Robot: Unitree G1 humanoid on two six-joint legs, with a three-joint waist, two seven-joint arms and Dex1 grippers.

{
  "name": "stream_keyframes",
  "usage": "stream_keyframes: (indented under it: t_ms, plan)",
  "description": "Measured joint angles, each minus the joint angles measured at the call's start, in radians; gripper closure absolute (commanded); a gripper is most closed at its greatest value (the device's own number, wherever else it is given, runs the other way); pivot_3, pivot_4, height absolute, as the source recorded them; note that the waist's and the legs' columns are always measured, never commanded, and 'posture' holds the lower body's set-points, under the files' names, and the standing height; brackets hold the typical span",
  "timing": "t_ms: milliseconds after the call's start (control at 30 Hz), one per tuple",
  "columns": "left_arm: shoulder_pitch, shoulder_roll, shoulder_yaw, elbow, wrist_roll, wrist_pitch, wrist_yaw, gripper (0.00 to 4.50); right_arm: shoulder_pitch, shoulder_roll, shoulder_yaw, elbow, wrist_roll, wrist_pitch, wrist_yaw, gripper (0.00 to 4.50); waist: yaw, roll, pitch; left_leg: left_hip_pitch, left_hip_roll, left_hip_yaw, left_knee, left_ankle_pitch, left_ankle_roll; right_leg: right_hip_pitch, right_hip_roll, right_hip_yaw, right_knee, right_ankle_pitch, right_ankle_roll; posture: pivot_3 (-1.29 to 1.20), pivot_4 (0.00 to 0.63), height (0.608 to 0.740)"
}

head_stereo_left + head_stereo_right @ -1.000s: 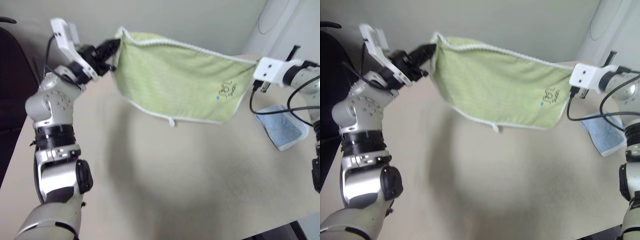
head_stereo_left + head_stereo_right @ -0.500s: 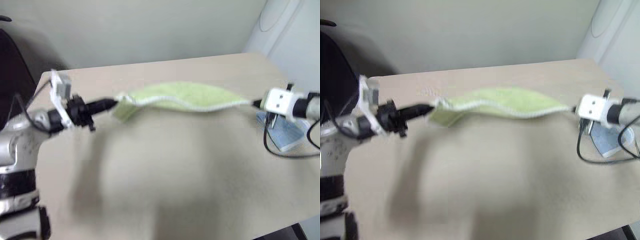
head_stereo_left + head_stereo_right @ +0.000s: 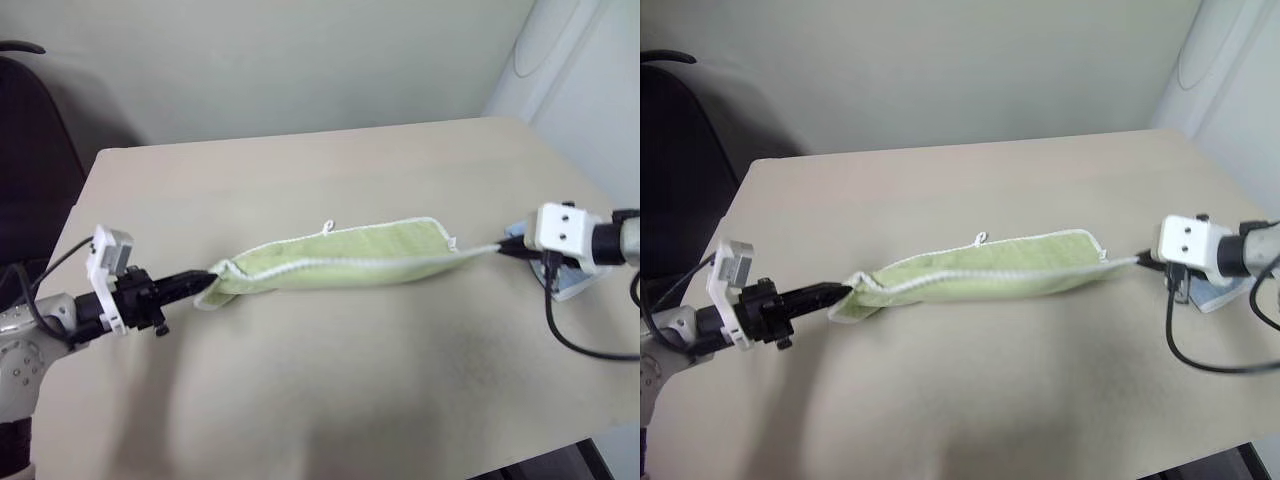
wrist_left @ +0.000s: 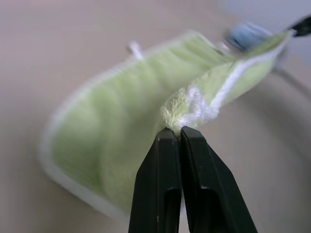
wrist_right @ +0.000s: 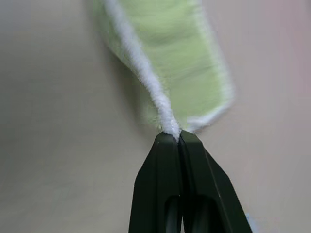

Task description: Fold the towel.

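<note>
A: Where is the towel (image 3: 340, 258) right now?

B: Stretched in a long, low band between the two claws, above the beige tabletop (image 3: 330, 390). Most of its length sags down to the tabletop or very close to it; I can't tell for certain whether it touches.

A: And the left claw (image 3: 205, 283)?

B: Clenched on the towel's corner. In the left wrist view the two black fingers (image 4: 165, 189) are pressed together with a bunch of green terry and white edging pinched at their tips. From that corner the cloth runs away toward the right claw.

A: The right claw (image 3: 503, 250)?

B: Also clenched on the towel. The right wrist view shows its fingers (image 5: 167, 189) pressed tight, with the white stitched edge coming straight out of the tips and the green cloth beyond.

A: How does the cloth lie between them?

B: It looks doubled over along its length, with white edging along both long sides. A small white loop (image 3: 327, 227) sticks up from the far edge, roughly midway between the claws. Near the left claw the end hangs in a loose, rounded fold.

A: Anything else near the claws?

B: A light blue cloth (image 3: 572, 285) lies on the tabletop just behind the right claw, partly hidden by the wrist. A black cable (image 3: 580, 345) loops down from that wrist.
</note>
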Motion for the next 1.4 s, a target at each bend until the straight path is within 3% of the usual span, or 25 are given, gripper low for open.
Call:
stream_keyframes:
  t_ms: [67, 200, 267, 400, 633, 733, 900, 1033, 1067, 1100, 1167, 1233, 1300, 1400]
  plan:
    - [-0.064, -0.023, -0.017, 0.054, 0.031, -0.003, 0.061, 4.48, -0.098, 0.058, 0.053, 0.098, -0.065, -0.044, -0.042, 4.5, -0.001, 0.0, 0.0, -0.001, 0.001, 0.0, -0.001, 0.0, 0.0, -0.003, 0.0, 0.0, 0.0, 0.006, 0.011, 0.0, 0.15, 0.735]
    - [-0.121, -0.042, -0.117, 0.145, 0.137, -0.053, 0.124, 4.48, -0.281, 0.184, 0.18, 0.378, -0.23, -0.19, -0.146, 4.5, -0.007, 0.001, 0.0, -0.003, 0.001, -0.001, -0.002, 0.0, 0.0, -0.007, 0.001, 0.0, 0.001, 0.008, 0.014, 0.0, 0.15, 0.735]
    - [-0.136, -0.045, -0.193, 0.2, 0.212, -0.099, 0.131, 3.95, -0.371, 0.254, 0.237, 0.538, -0.308, -0.271, -0.213, 4.5, -0.009, 0.001, 0.0, -0.004, 0.001, -0.002, -0.003, 0.0, 0.001, -0.009, 0.001, 0.0, 0.001, 0.008, 0.014, 0.0, 0.15, 0.735]
    - [-0.155, -0.067, -0.269, 0.267, 0.299, -0.164, 0.132, 2.65, -0.468, 0.316, 0.32, 0.77, -0.441, -0.406, -0.352, 3.54, -0.009, 0.001, 0.0, -0.01, 0.002, -0.003, -0.003, 0.0, 0.001, -0.013, 0.001, -0.002, 0.001, 0.008, 0.014, 0.0, 0.15, 0.735]
    - [-0.173, -0.104, -0.261, 0.298, 0.336, -0.217, 0.153, 0.15, -0.505, 0.304, 0.393, 0.924, -0.611, -0.572, -0.569, 1.1, -0.004, 0.002, 0.0, -0.013, 0.002, -0.003, -0.002, 0.0, 0.001, -0.015, 0.0, -0.002, 0.0, 0.009, 0.013, 0.0, 0.15, 0.735]
    - [-0.153, -0.131, -0.203, 0.285, 0.324, -0.217, 0.2, 0.15, -0.479, 0.26, 0.337, 0.9, -0.573, -0.585, -0.598, 1.1, -0.008, 0.001, 0.0, -0.013, 0.003, -0.003, -0.003, 0.0, 0.001, -0.015, 0.0, -0.003, 0.0, 0.009, 0.012, 0.0, 0.15, 0.735]
    - [-0.147, -0.148, -0.088, 0.274, 0.304, -0.218, 0.285, 0.15, -0.324, 0.261, 0.082, 0.728, -0.272, -0.299, -0.477, 1.1, -0.009, 0.001, 0.0, -0.013, 0.003, -0.001, -0.001, 0.0, 0.0, -0.013, 0.0, -0.002, 0.0, 0.009, 0.011, 0.0, 0.15, 0.735]
    - [-0.147, -0.154, -0.081, 0.266, 0.296, -0.218, 0.296, 0.15, -0.282, 0.262, 0.05, 0.606, -0.224, -0.183, -0.448, 1.1, -0.012, 0.001, 0.0, -0.011, 0.003, 0.0, 0.0, 0.001, -0.001, -0.012, 0.0, -0.002, 0.0, 0.009, 0.011, 0.0, 0.15, 0.735]
    - [-0.147, -0.155, -0.081, 0.265, 0.296, -0.218, 0.299, 0.12, -0.28, 0.262, 0.048, 0.592, -0.221, -0.171, -0.447, 0.91, -0.012, 0.001, 0.0, -0.011, 0.003, 0.0, 0.0, 0.001, -0.001, -0.012, 0.0, -0.002, 0.0, 0.009, 0.011, 0.0, 0.15, 0.735]
    - [-0.143, -0.154, -0.082, 0.252, 0.297, -0.221, 0.296, 0.12, -0.257, 0.279, 0.002, 0.531, -0.162, -0.059, -0.447, 0.72, -0.013, 0.001, 0.0, -0.011, 0.003, 0.0, -0.001, 0.001, -0.001, -0.012, 0.0, -0.002, 0.0, 0.009, 0.011, 0.0, 0.15, 0.735]
    - [-0.128, -0.151, -0.112, 0.167, 0.298, -0.261, 0.252, 0.12, -0.18, 0.37, -0.249, 0.357, 0.092, 0.411, -0.495, 0.17, -0.005, -0.002, -0.001, -0.011, 0.004, -0.001, 0.0, 0.002, -0.002, -0.009, 0.002, -0.003, -0.003, 0.006, 0.008, 0.0, 0.15, 0.735]
    - [-0.126, -0.14, -0.136, 0.093, 0.299, -0.304, 0.214, 0.12, -0.115, 0.443, -0.427, 0.222, 0.273, 0.801, -0.563, 0.02, 0.006, -0.003, -0.001, -0.01, 0.003, 0.0, 0.0, 0.002, -0.003, -0.009, 0.002, -0.003, -0.002, 0.001, 0.003, 0.0, 0.15, 0.735]
    - [-0.128, -0.136, -0.14, 0.069, 0.3, -0.326, 0.2, 0.12, -0.08, 0.482, -0.487, 0.144, 0.347, 0.996, -0.625, 0.02, 0.005, -0.001, 0.0, -0.01, 0.0, 0.001, 0.0, 0.002, -0.003, -0.01, 0.0, 0.0, -0.002, 0.002, 0.005, 0.0, 0.15, 0.735]
    - [-0.127, -0.136, -0.145, 0.068, 0.302, -0.332, 0.196, 0.12, -0.075, 0.487, -0.534, 0.067, 0.389, 1.108, -0.686, 0.02, 0.0, 0.0, 0.0, -0.01, -0.001, 0.0, 0.0, 0.002, -0.003, -0.011, 0.0, 0.001, -0.001, 0.006, 0.011, 0.0, 0.15, 0.735]
